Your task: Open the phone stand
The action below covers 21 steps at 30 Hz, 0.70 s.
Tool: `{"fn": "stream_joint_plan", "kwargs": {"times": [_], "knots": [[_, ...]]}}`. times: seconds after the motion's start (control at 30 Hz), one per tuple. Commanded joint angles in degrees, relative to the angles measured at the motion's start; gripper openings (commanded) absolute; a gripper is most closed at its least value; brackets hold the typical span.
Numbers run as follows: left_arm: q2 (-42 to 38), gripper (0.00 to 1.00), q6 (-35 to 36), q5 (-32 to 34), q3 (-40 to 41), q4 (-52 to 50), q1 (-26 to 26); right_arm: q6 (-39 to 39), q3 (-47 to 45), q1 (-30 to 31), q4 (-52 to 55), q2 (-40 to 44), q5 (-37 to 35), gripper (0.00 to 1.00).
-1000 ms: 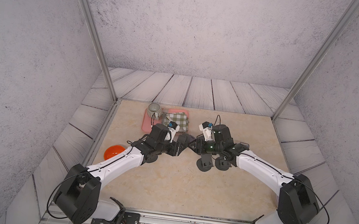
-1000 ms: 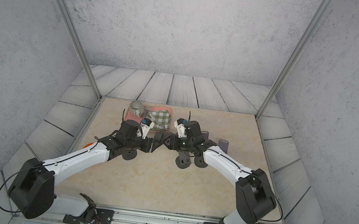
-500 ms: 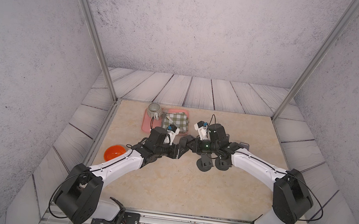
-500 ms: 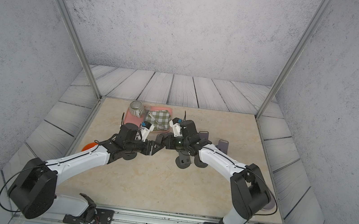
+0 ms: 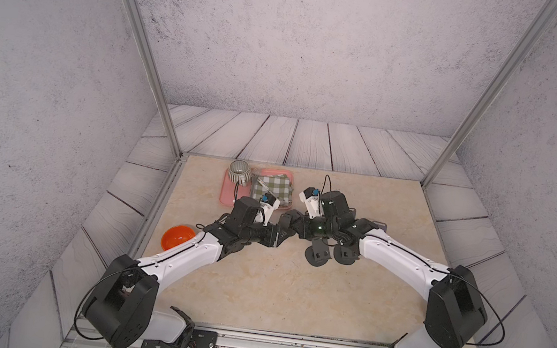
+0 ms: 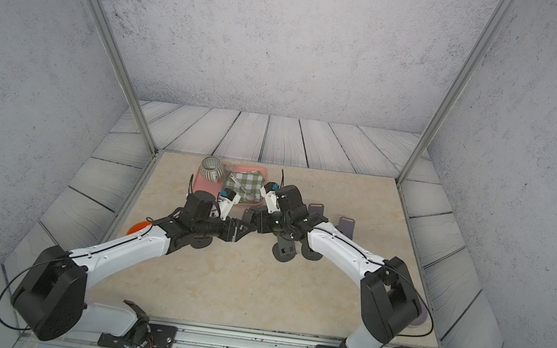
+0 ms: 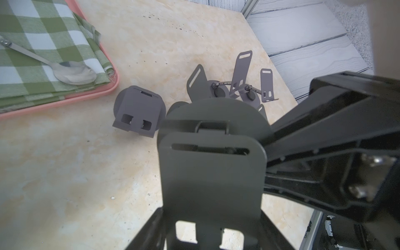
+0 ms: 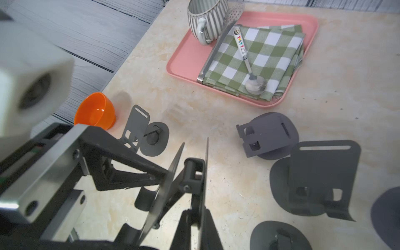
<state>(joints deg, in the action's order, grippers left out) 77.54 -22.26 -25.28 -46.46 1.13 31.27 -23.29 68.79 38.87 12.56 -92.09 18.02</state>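
left gripper [image 5: 278, 236]: I am gripping the stand [image 7: 212, 173], its slotted plate sitting between my jaws.
right gripper [image 5: 294, 224]: I am pinching it closed on the same stand's round base, tip to tip with my left gripper.
stand: hanging between my two grippers, off the worktop [image 5: 272, 291], its two plates standing slightly apart at the hinge.
other stands: lying on the worktop around my grippers, among them a folded stand [image 7: 138, 112].
tray [image 8: 186, 62]: sitting just beyond my left gripper.

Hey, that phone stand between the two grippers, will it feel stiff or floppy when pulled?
The phone stand has thin, flat plates, seemingly sheet metal, so probably stiff and light. Its plates stand angled apart, suggesting a hinge that swings rather than bends.
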Motion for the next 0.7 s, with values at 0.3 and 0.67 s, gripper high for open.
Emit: {"fn": "stream_joint_plan", "kwargs": {"times": [0.3,0.67], "knots": [[-1.03,0.37,0.68,-1.35,-1.88,-2.00,-0.24,12.00,-0.83,-1.87,7.66,5.14,-26.52,0.00],[0.84,0.49,0.51,-2.27,-2.41,-0.54,-0.22,11.26,-3.47,-1.73,3.24,6.22,-6.76,0.00]]}}
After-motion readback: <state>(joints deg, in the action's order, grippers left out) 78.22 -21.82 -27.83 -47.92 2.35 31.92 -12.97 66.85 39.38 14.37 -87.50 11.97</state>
